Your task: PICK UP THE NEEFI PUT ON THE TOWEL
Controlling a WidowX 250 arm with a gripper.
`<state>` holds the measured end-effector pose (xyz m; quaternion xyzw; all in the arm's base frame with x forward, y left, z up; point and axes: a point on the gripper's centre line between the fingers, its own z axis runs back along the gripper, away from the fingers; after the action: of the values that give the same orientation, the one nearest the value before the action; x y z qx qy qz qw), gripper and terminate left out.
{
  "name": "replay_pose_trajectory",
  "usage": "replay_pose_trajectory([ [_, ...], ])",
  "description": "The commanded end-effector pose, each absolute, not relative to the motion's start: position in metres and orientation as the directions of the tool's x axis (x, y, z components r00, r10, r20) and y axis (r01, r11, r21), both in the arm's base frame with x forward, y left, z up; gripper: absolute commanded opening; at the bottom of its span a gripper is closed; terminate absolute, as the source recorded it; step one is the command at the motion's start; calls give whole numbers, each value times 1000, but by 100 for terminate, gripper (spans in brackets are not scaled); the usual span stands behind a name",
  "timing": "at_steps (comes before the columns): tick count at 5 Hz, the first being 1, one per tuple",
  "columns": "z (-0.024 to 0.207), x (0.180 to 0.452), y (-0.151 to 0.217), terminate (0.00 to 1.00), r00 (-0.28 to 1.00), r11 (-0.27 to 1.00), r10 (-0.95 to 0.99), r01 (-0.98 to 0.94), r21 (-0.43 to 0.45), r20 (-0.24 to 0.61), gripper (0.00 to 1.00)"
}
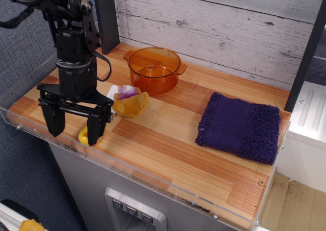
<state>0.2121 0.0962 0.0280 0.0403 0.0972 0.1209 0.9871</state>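
The neefi, a toy knife with a yellow handle [83,135], lies on the wooden counter at front left, mostly hidden behind my gripper; a bit of white blade shows near the tan lump. My gripper [74,129] is open, its black fingers [93,130] spread wide, hanging low over the knife's handle; the right finger stands right by the handle. The towel [239,126], a thick dark purple-blue square cloth, lies flat at the right side of the counter, far from the gripper.
An orange transparent pot [154,70] stands at the back middle. A tan lump topped with purple [130,101] sits just right of the gripper. A clear plastic lip [153,176] runs along the counter's front edge. A wooden plank wall rises behind.
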Motion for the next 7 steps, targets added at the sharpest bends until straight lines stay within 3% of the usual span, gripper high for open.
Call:
replay_pose_trajectory([
  [1, 21, 232, 89, 0, 952, 954, 267, -241, 177, -147, 100],
  [3, 22, 249, 81, 0, 982, 976, 143, -120, 180, -124, 100],
  [4, 22, 248, 80, 0, 985, 981, 136, -119, 153, -102, 0],
  [7, 32, 254, 70, 0, 989, 970, 113, -88, 227, -97, 0],
])
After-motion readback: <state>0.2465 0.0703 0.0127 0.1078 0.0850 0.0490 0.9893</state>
